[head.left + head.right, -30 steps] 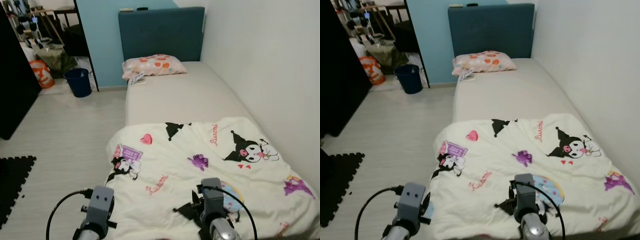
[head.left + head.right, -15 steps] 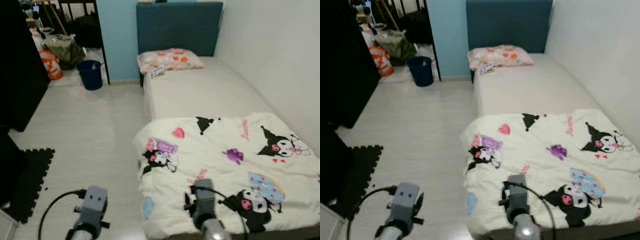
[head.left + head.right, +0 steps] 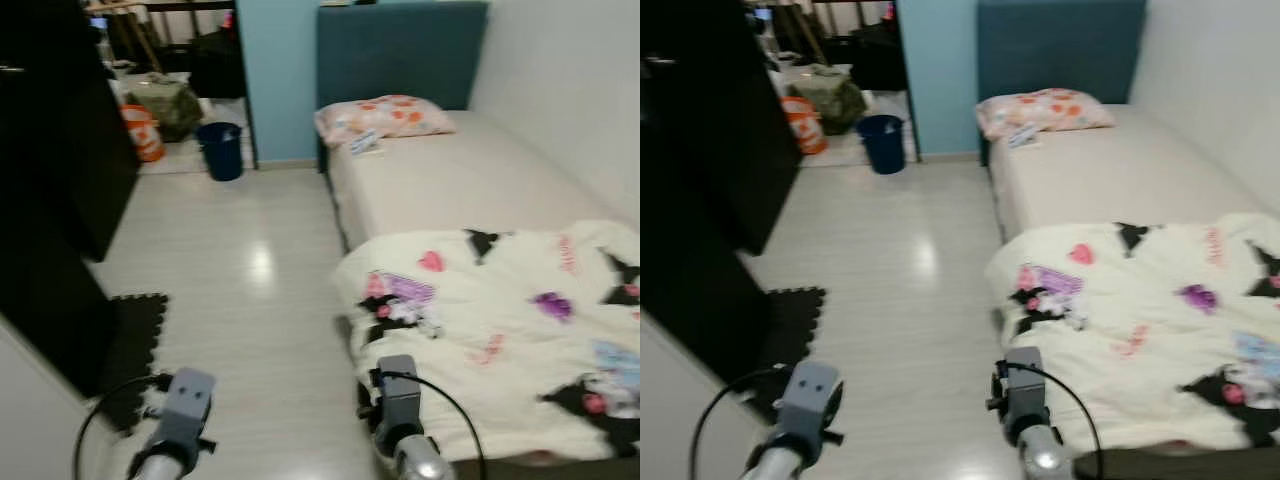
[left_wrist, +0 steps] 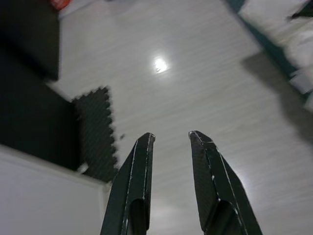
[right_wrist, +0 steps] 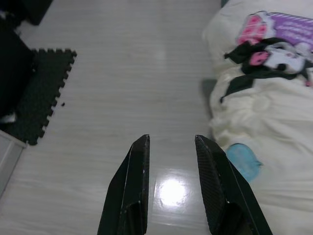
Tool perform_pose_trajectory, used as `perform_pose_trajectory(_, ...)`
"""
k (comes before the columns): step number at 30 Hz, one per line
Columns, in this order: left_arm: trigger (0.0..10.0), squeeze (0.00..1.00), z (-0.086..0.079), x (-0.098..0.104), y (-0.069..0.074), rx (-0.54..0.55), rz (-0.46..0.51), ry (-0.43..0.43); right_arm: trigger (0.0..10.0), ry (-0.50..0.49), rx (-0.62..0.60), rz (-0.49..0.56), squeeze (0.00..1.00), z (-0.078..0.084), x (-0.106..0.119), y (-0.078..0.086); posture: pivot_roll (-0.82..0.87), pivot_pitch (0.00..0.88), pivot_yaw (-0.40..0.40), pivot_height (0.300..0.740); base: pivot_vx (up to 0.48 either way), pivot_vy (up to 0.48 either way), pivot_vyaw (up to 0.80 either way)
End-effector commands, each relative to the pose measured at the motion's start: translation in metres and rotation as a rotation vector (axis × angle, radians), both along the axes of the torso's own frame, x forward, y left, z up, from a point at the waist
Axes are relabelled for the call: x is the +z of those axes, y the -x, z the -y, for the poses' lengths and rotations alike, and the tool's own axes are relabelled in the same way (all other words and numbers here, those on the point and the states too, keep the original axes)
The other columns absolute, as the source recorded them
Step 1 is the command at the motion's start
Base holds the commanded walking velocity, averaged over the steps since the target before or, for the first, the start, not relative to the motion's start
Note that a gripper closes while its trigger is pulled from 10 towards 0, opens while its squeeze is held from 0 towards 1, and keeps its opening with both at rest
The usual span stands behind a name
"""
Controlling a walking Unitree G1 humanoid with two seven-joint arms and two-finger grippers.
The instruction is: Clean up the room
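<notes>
A cream cartoon-print blanket [image 3: 500, 340] lies crumpled over the near end of the bed [image 3: 470, 180], its edge hanging towards the floor. A pink patterned pillow [image 3: 385, 117] rests at the blue headboard [image 3: 400, 50]. Both arms are held low in front of me. My left gripper [image 4: 171, 137] hangs open over bare floor near a black foam mat [image 4: 95, 132]. My right gripper [image 5: 171, 139] is open above the floor beside the blanket's hanging edge [image 5: 254, 112], holding nothing.
Pale wood floor [image 3: 240, 280] stretches left of the bed. A black foam mat [image 3: 135, 330] lies beside a dark cabinet [image 3: 50, 190] on the left. A blue bucket [image 3: 222, 150], an orange bag [image 3: 142, 132] and clutter sit by the far doorway.
The whole view has swung left: the bed and blanket now sit at the right, with more floor, mat and dark cabinet showing. Both grippers stay open and empty.
</notes>
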State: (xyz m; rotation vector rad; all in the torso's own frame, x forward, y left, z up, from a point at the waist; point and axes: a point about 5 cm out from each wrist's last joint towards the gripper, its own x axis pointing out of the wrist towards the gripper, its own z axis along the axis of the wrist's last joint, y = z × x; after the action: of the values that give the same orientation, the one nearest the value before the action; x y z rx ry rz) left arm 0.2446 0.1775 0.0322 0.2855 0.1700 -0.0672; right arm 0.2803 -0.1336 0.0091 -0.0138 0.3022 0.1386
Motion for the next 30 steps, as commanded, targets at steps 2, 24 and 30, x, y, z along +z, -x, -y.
perform_pose_trajectory(2, 10.0, 0.00, -0.0018, -0.0051, 0.0029, 0.008, -0.032, -0.019, 10.0, -0.003, -0.012, -0.013, 0.00, 0.0019, -0.0040, 0.0036, -0.01, 0.131, 0.019, 0.740, 0.000, -0.480, 0.00)
perform_pose_trajectory(24, 10.0, 0.00, -0.0007, -0.0059, 0.0015, 0.031, -0.057, -0.009, 10.0, 0.002, -0.012, -0.010, 0.00, 0.0038, -0.0037, 0.0024, 0.00, 0.120, 0.014, 0.740, 0.000, -0.065, 0.00)
perform_pose_trajectory(30, 10.0, 0.00, -0.0020, -0.0053, 0.0004, 0.075, -0.037, 0.005, 10.0, 0.007, 0.012, 0.003, 0.00, 0.0023, -0.0020, 0.0019, -0.01, 0.113, 0.012, 0.740, 0.000, -0.240, 0.00)
